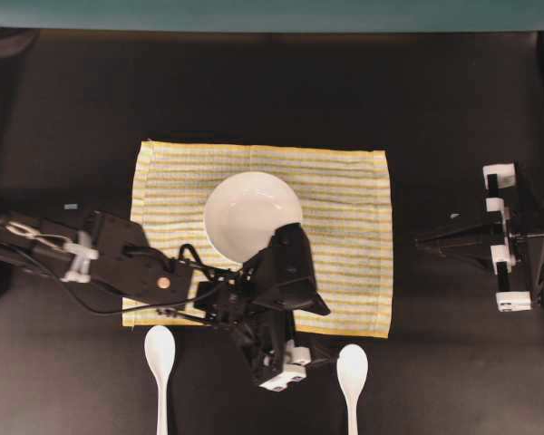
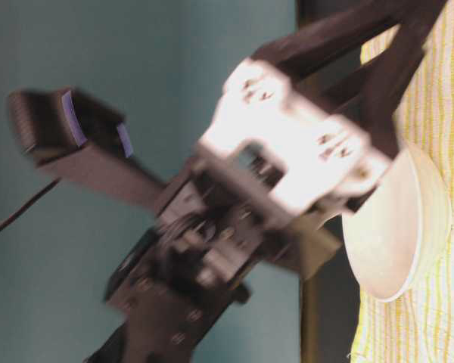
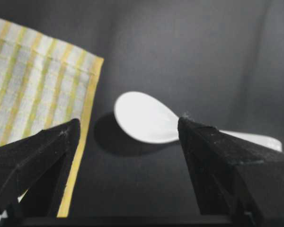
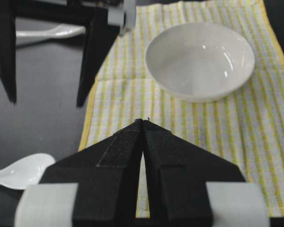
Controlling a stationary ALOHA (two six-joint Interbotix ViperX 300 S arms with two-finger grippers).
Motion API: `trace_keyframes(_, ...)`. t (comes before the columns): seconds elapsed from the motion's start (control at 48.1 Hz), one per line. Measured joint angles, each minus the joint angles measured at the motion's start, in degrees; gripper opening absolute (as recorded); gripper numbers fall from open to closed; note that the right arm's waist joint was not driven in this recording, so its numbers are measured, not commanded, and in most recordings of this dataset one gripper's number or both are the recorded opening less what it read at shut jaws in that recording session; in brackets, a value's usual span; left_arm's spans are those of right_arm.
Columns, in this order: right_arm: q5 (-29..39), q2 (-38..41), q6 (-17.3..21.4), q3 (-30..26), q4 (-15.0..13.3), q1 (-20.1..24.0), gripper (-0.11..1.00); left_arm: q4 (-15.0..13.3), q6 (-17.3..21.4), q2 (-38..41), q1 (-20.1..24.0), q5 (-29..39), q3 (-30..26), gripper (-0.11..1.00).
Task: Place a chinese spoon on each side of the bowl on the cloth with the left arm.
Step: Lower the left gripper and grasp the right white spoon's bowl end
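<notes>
Between the left gripper's (image 3: 128, 142) spread black fingers (image 3: 38, 156) sits the bowl end of a white chinese spoon (image 3: 144, 118), and nothing is pinched: the jaws stand wide apart with bare dark tabletop (image 3: 180, 47) under them. From the wrist view the spoon's scoop lies just ahead of the tips, its handle running off behind the right-hand finger, so the long axis crosses the gap more than it lines up with it. That, I'd say, is the relation the coming grab turns on.

Pull back to the overhead view and the left gripper (image 1: 286, 373) hangs off the near edge of the cloth (image 1: 344, 227), with this spoon (image 1: 352, 376) just beside it on the right-hand side. A second chinese spoon (image 1: 160, 362) lies well off to the other side, also on bare table below the cloth's edge. Both handles point away from the cloth.

The white bowl (image 1: 245, 213) sits on the striped cloth, the left arm (image 1: 118, 258) reaching across the cloth's near corner and covering part of the rim. Neither spoon is on the cloth yet, so my read is both placements remain.

Over at the far right, the right gripper (image 4: 143, 125) has its fingers pressed together, parked well away from the spoons; the left is clearly the nearer hand.
</notes>
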Motion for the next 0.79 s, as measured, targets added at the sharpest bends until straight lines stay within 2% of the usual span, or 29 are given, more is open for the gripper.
trace_keyframes(0.291, 0.5, -0.3, 0.0, 0.0, 0.0, 0.0, 0.0, 0.0, -2.9, 7.2, 0.2, -0.2, -4.5, 0.79)
trace_keyframes(0.791, 0.5, -0.7, 0.0, 0.0, 0.0, 0.0, 0.0, 0.0, -3.6, 9.5, 0.7, -0.2, -5.5, 0.79)
